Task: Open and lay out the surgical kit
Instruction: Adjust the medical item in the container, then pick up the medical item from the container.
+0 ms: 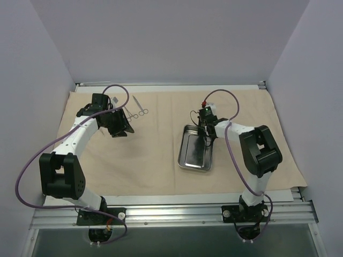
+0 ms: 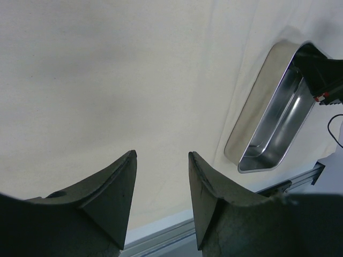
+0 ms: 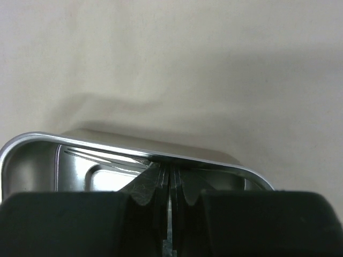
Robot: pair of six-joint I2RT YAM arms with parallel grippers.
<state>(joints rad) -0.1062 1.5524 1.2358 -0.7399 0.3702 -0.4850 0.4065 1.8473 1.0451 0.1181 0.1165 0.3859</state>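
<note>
**A:** From above, what lies where?
**B:** The cloth wrap is spread flat. The steel tray sits on it right of centre. The ring-handled instruments lie at the far left, just beside the left gripper, whose fingertips are hard to make out. The right gripper reaches down at the tray's far end.

**A:** Left wrist?
**B:** The fingers are spread with nothing between them, over bare cloth. The right arm covers the tray's end.

**A:** Right wrist?
**B:** The fingers are pressed together at the tray's rim. A thin pale line runs between them, and I can't tell if anything is pinched. Most of the tray's floor is hidden.
</note>
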